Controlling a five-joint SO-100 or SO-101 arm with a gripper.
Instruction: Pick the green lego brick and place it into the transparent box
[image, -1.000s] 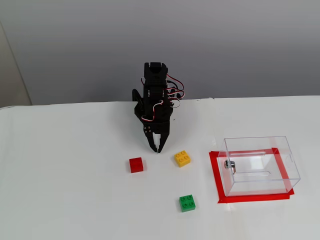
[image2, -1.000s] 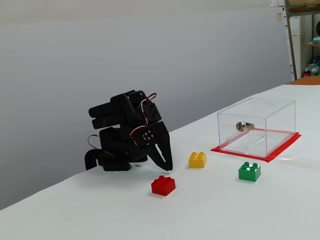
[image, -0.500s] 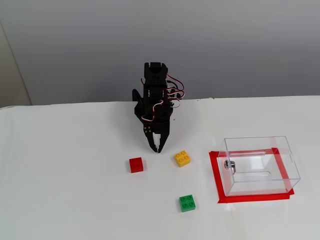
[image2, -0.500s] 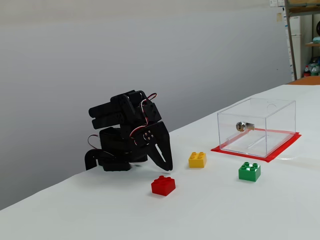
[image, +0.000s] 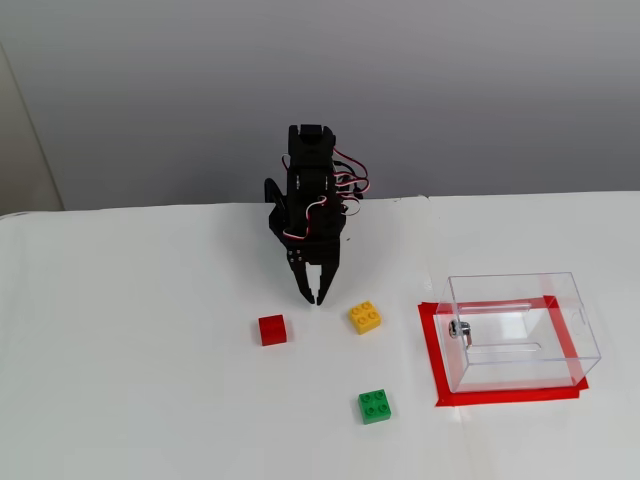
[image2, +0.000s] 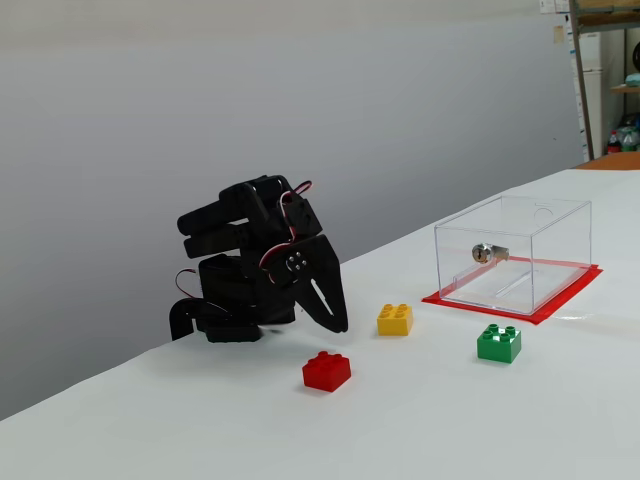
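The green lego brick (image: 374, 406) (image2: 499, 343) lies on the white table near the front, apart from everything. To its right in one fixed view stands the transparent box (image: 520, 331) (image2: 513, 253), open at the top, on a red tape rectangle, with a small metal fitting on one wall. My black gripper (image: 313, 297) (image2: 340, 325) hangs folded at the arm's base, tips pointing down at the table between the red and yellow bricks. It is shut and holds nothing, well behind the green brick.
A red brick (image: 272, 329) (image2: 327, 370) lies just ahead and left of the gripper tips in one fixed view. A yellow brick (image: 365, 317) (image2: 395, 319) lies to their right. A grey wall stands behind the table.
The arm has begun to stir: the gripper tips have lifted slightly off their resting pose. The bricks and the box have not moved.
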